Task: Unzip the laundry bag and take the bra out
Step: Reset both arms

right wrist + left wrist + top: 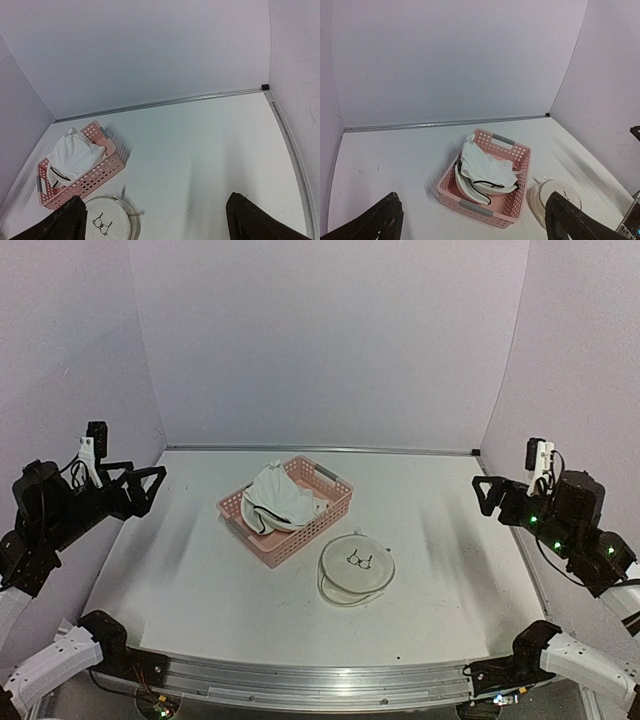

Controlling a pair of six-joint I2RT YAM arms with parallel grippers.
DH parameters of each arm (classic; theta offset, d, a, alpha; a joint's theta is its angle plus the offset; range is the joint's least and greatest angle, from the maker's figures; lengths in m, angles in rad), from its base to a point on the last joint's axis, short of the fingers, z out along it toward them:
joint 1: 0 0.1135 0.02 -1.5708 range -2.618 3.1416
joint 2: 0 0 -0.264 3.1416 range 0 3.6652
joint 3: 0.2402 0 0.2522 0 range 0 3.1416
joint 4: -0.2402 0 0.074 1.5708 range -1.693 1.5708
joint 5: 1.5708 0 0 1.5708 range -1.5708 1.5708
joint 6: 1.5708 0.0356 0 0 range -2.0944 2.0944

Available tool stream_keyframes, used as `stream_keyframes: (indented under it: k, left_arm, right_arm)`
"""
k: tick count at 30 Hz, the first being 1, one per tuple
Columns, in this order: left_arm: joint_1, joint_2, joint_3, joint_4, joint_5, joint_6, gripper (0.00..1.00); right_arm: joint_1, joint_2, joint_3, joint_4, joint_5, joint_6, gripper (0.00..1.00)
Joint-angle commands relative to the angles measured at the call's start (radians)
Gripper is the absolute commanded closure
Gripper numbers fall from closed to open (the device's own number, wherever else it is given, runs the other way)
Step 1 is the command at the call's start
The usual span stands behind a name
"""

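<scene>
The round white mesh laundry bag (356,568) lies on the table right of centre, black glasses logo up; it also shows in the left wrist view (557,185) and the right wrist view (107,220). The white bra (280,498) with dark edging lies crumpled in the pink basket (336,508), also in the left wrist view (487,172) and the right wrist view (75,152). My left gripper (148,490) hangs open and empty at the far left, well away from both. My right gripper (486,495) hangs open and empty at the far right.
The pink slotted basket (485,212) stands at an angle just behind and left of the bag, almost touching it. Lilac walls close the table on the left, back and right. A metal rail (320,685) runs along the near edge.
</scene>
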Motion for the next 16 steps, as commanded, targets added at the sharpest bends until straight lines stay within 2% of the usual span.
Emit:
stream_keyframes:
  k: [1,16]
  left_arm:
    - [-0.001,-0.008,0.006,0.049,0.018,0.020,0.00]
    - [-0.001,-0.016,-0.001,0.049,0.014,0.020,0.01]
  right_arm:
    - [0.003,-0.005,0.022,0.017,0.026,-0.027,0.02]
    - [0.005,-0.021,0.020,0.024,-0.018,-0.036,0.02]
